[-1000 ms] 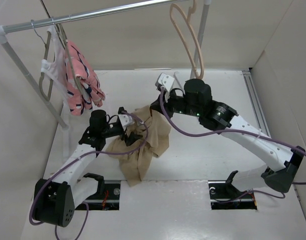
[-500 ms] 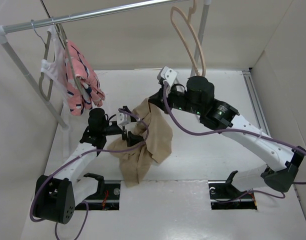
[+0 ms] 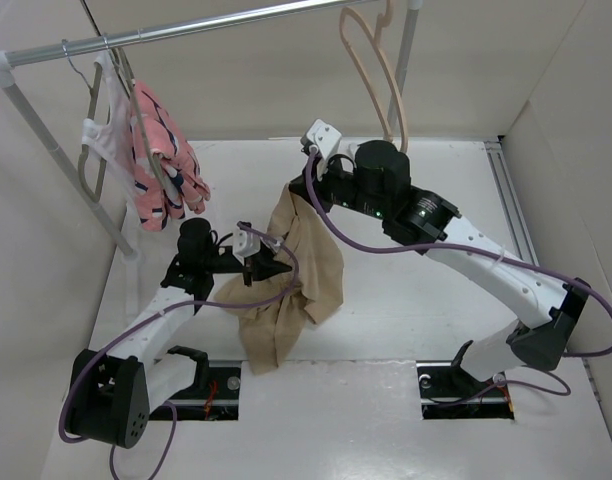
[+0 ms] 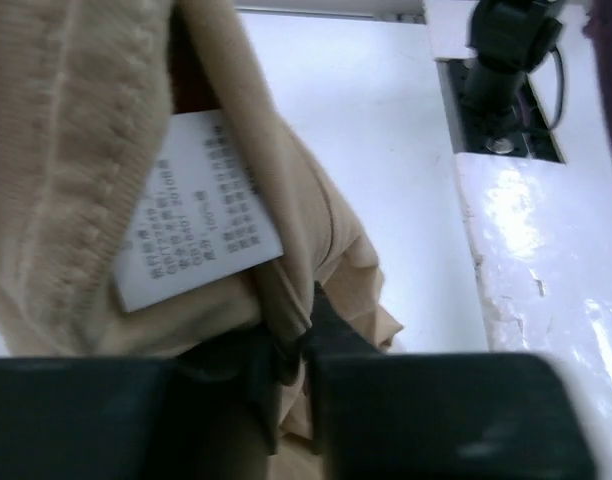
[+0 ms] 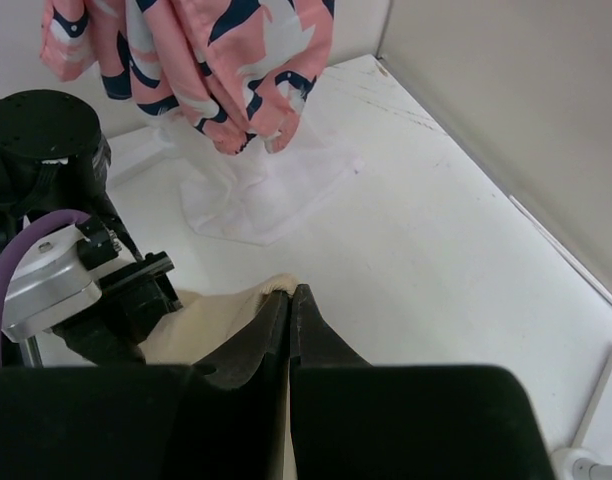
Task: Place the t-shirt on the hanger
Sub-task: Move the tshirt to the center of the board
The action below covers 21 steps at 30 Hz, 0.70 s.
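"So, where was the plain tan cotton t-shirt [image 3: 304, 265]?"

"Strung between the two arms over the left half of the table [image 3: 386, 330]. Its upper end was lifted clear of the table, toward the far edge. Its lower folds lay bunched on the table closer to the near edge."

"What held the upper end?"

"The right end effector [image 3: 294, 190]. Its wrist view showed both fingers pressed together with a tan edge pinched between them."

"And the left end effector [image 3: 274, 270]?"

"Clenched as well, on a fold at the t-shirt's left side. In its wrist view the fingers met on cloth just below a small white printed label [image 4: 196, 215], which lay beside a ribbed band of the fabric."

"The slim peach plastic hanger [image 3: 374, 75] with the hook top?"

"It hung bare from the metal rail [image 3: 186, 30] above the far edge, right of the middle. It was apart from the t-shirt and just behind the right arm's wrist."

"Anything else on that rail?"

"Toward the far left corner hung a pink garment with dark blue and white patterning [image 3: 166, 165]. A white garment [image 3: 98, 135] hung just beside it."
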Each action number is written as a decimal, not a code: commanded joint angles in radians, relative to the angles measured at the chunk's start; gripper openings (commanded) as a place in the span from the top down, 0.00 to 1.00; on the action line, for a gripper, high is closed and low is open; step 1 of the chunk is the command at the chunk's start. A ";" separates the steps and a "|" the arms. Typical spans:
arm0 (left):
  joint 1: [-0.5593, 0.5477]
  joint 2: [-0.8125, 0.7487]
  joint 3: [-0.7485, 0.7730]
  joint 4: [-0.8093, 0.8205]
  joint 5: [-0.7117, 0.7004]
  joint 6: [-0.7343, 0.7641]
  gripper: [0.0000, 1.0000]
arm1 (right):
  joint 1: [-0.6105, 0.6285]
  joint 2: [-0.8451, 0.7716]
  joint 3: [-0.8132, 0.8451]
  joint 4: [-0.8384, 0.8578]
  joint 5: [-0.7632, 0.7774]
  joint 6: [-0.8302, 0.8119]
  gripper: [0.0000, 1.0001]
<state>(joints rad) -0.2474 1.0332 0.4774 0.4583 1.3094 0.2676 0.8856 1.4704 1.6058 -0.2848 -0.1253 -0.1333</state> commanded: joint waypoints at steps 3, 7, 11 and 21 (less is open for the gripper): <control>-0.004 -0.025 -0.003 0.104 -0.119 -0.083 1.00 | 0.010 -0.031 -0.012 0.015 0.044 0.014 1.00; 0.005 -0.048 -0.004 0.027 -0.200 -0.001 1.00 | -0.019 -0.059 -0.096 -0.134 0.189 0.070 1.00; 0.005 -0.071 0.055 -0.474 -0.338 0.520 1.00 | -0.129 -0.140 -0.243 -0.329 0.291 0.226 1.00; 0.005 -0.090 0.098 -0.765 -0.496 1.053 1.00 | -0.185 -0.237 -0.625 -0.452 0.290 0.324 0.96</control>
<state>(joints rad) -0.2539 0.9642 0.5270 -0.1650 0.8742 1.1103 0.7078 1.2526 1.0283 -0.6804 0.1276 0.1619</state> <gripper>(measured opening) 0.039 0.035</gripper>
